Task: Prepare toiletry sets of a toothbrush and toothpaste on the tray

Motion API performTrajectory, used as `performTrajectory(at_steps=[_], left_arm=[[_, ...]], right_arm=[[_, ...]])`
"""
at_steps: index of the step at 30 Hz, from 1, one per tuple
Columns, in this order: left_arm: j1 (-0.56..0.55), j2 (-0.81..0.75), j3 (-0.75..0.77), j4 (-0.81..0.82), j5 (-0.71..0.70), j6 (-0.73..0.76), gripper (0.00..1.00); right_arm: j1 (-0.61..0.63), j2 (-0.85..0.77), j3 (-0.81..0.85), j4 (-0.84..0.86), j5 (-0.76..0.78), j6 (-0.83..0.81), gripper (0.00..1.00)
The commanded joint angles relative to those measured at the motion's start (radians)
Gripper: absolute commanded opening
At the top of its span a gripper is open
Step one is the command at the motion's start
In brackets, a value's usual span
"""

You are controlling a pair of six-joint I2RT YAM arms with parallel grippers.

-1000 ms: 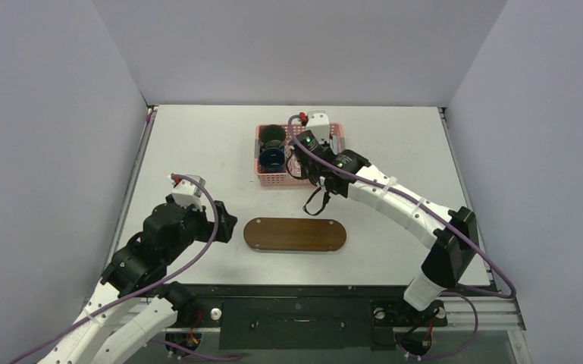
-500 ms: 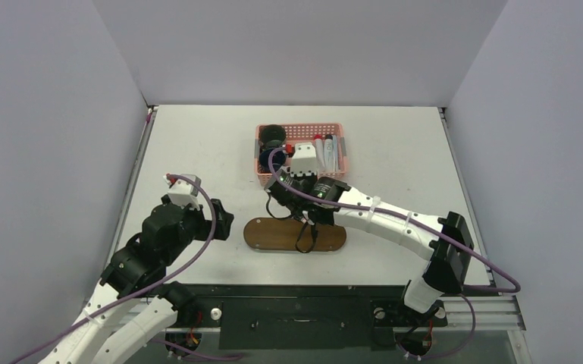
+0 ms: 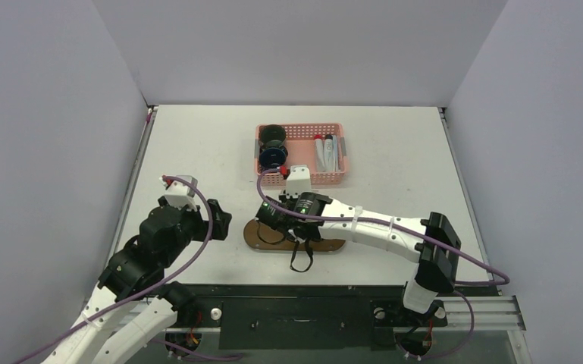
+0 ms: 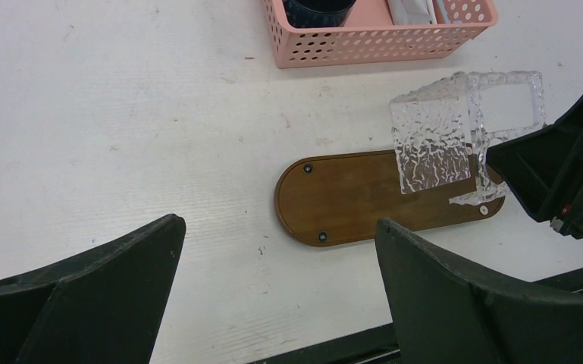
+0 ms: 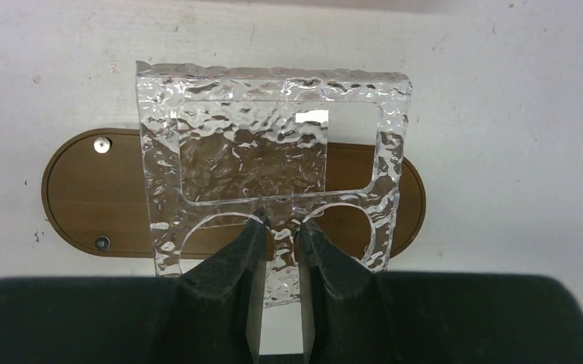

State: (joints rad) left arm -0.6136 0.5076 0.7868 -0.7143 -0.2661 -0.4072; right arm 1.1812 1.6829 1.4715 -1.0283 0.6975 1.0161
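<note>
The tray (image 3: 334, 246) is a dark brown oval board on the white table; it also shows in the left wrist view (image 4: 349, 201) and the right wrist view (image 5: 91, 197). My right gripper (image 5: 280, 221) is shut on the bar between two round holes of a small clear square holder (image 5: 273, 152). It holds the holder over the middle of the tray. The holder (image 4: 432, 144) looks raised above the board. My left gripper (image 4: 277, 224) is open and empty, left of the tray. White tubes and toothbrushes (image 3: 326, 152) lie in the pink basket (image 3: 311, 179).
The pink basket (image 4: 379, 45) stands behind the tray and holds two dark cups (image 3: 273, 155) at its left end. The right arm (image 3: 379, 227) reaches across the table's right half. The table's front edge lies just below the tray.
My right gripper has carried the clear holder from the pink basket forward and down, and now holds it over the tray. The left gripper has shifted slightly.
</note>
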Motion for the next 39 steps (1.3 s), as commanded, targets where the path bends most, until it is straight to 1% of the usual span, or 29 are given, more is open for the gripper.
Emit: performTrajectory(at_steps=[1,11,29,39], left_arm=[[0.004,-0.007,0.000,0.013,-0.018,-0.005,0.96],[0.002,-0.019,-0.002,0.012,-0.022,-0.008,0.96],[-0.005,-0.028,-0.004,0.009,-0.033,-0.013,0.96],[-0.005,-0.031,-0.004,0.009,-0.033,-0.013,0.96]], right_arm=[[0.025,0.001,0.033,-0.037,0.002,0.071,0.00],[0.041,0.039,-0.001,-0.045,-0.051,0.109,0.00],[0.046,0.104,-0.030,-0.043,-0.063,0.110,0.00],[0.046,0.120,-0.028,-0.040,-0.074,0.108,0.08]])
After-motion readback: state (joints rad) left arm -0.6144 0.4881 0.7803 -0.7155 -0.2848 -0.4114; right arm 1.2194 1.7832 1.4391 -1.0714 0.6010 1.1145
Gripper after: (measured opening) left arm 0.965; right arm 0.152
